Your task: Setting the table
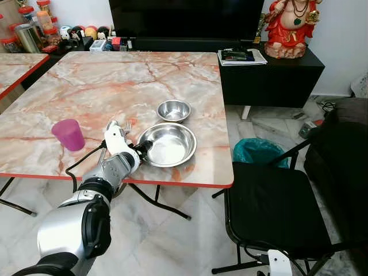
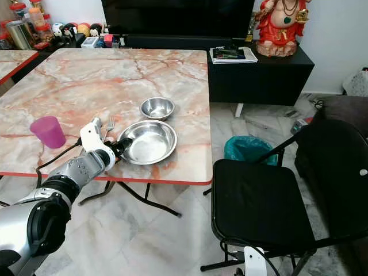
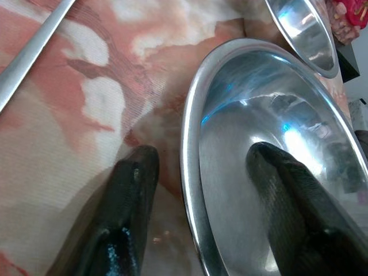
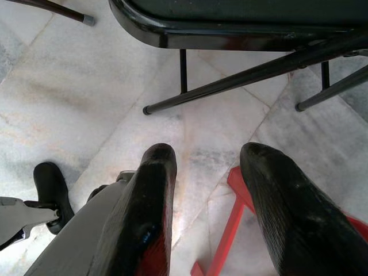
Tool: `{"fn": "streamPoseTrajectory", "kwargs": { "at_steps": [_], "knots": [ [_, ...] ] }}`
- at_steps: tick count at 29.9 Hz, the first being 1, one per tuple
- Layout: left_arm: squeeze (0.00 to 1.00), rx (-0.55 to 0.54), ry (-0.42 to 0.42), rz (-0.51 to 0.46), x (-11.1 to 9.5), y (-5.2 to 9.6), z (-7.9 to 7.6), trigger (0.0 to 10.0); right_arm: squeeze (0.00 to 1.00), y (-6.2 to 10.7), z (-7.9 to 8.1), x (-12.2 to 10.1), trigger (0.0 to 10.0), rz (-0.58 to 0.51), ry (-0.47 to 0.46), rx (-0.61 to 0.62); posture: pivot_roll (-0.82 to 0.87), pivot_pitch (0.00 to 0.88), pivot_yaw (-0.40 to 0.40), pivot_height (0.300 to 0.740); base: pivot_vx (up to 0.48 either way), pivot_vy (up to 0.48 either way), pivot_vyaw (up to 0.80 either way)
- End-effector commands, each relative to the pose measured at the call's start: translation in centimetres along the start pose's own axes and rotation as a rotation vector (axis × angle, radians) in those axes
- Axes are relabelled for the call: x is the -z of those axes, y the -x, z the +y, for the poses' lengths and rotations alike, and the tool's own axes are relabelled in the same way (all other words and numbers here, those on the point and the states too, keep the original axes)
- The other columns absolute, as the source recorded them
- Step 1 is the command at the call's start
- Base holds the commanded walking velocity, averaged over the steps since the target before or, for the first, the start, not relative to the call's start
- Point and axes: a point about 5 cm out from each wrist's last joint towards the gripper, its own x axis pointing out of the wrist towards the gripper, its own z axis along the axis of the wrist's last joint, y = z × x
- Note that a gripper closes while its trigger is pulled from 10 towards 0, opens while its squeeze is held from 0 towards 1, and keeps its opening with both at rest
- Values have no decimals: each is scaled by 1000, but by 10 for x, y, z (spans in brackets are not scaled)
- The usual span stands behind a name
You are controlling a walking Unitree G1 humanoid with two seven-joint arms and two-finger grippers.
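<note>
A large steel bowl (image 1: 168,144) sits near the front edge of the marble table (image 1: 103,80). A smaller steel bowl (image 1: 173,110) stands just behind it, with a fork (image 1: 126,125) lying to the left. A purple cup (image 1: 68,134) stands upright further left. My left gripper (image 1: 145,148) is at the large bowl's left rim. In the left wrist view it (image 3: 204,154) is open and straddles the rim (image 3: 192,149), one finger inside the bowl and one on the table outside. My right gripper (image 4: 211,154) hangs open over the floor.
A black folding chair (image 1: 276,207) stands right of the table, with a teal bin bag (image 1: 256,150) behind it. A black cabinet (image 1: 270,69) holds a red statue (image 1: 287,26) and papers. A second table (image 1: 14,66) adjoins on the left. Jars and small items line the back.
</note>
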Motion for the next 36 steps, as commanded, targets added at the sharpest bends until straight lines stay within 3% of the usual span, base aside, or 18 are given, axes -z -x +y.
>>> {"fn": "streamPoseTrajectory", "kwargs": {
  "at_steps": [1, 3, 5, 6, 7, 9, 21, 32, 36],
  "knots": [
    [0, -5, -17, 4, -5, 0, -1, 2392, 0, 0, 0, -1, 10000, -12, -17, 5, -8, 0, 18, 740, 0, 0, 0],
    [0, -11, -18, 5, -5, 0, 0, 3333, 0, 0, 0, -1, 10000, -12, -17, 5, -7, 0, 18, 740, 0, 0, 0],
    [0, -13, -16, 6, -5, 0, 1, 2510, 0, 0, 0, -1, 10000, -12, -16, 5, -7, 0, 18, 740, 0, 0, 0],
    [0, -13, -14, 6, -5, 0, 1, 1333, 0, 0, 0, -1, 10000, -12, -16, 4, -7, 0, 18, 740, 0, 0, 0],
    [0, -13, -14, 7, -5, 0, 1, 1333, 0, 0, 0, -1, 10000, -13, -16, 4, -7, 0, 18, 740, 0, 0, 0],
    [0, -12, -11, 7, -5, 0, 1, 0, 0, 0, 0, -1, 10000, -13, -16, 4, -7, 0, 18, 740, 0, 0, 0],
    [0, -11, -2, 17, -3, 1, 2, 0, 0, 0, 0, -1, 10000, -11, -16, 4, -6, 0, 17, 740, 0, 0, 0],
    [0, -55, 63, -3, -1, 5, 19, 0, 0, 0, 1, -1, 10000, -10, -12, -1, -3, 0, 10, 740, 0, 0, 0],
    [0, -66, 86, -60, -8, 8, 25, 0, 0, 0, 0, -1, 10000, -8, -7, -2, -2, 0, 5, 740, 0, 0, 0]
  ]
}}
